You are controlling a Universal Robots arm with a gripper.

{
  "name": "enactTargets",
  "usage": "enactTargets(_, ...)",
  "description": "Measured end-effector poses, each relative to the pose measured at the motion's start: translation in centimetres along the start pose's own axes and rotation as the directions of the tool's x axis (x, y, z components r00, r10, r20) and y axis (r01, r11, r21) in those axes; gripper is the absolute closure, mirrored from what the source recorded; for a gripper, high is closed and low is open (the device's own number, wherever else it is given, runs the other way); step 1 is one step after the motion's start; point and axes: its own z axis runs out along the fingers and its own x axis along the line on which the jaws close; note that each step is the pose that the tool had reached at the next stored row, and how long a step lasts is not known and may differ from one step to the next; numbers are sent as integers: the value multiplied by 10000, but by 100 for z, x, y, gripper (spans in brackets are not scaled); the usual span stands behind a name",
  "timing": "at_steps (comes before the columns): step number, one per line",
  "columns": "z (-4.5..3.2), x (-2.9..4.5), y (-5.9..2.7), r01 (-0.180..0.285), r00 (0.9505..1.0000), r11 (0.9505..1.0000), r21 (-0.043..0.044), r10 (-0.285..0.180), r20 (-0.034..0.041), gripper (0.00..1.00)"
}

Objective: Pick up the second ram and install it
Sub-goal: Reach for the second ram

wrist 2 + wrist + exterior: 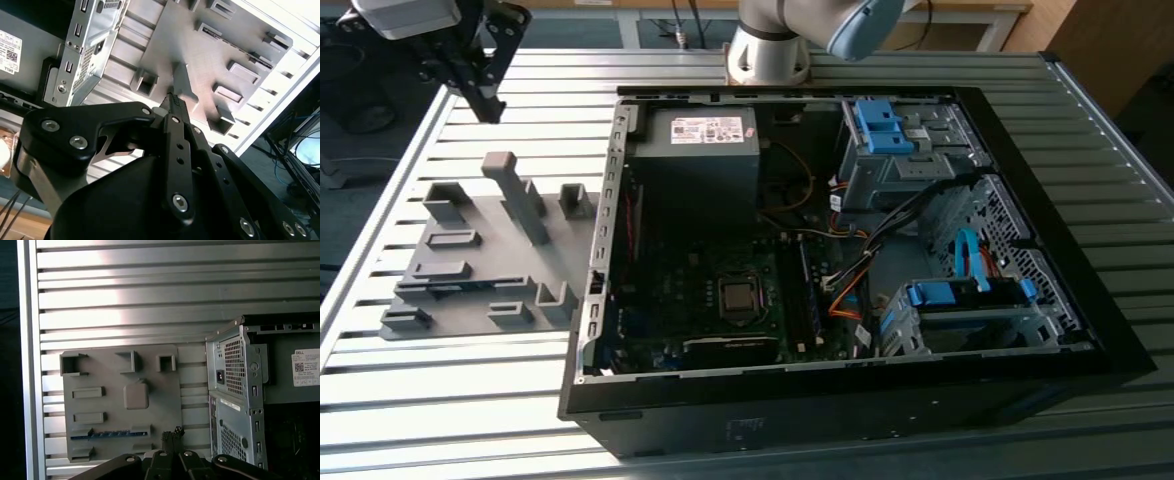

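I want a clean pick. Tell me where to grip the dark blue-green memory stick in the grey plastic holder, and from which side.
Pinch the dark blue-green memory stick across its flat faces at the middle of its upper long edge, coming down from above. It appears to stand on edge, with grey plastic holder blocks at both ends, so only the middle span looks free.
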Motion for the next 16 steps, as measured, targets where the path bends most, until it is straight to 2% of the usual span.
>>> enactTargets(8,-3,50,-75,0,10000,10000,-1,0,1,89)
enactTargets(16,-9,214,-119,0,10000,10000,0,0,0,89)
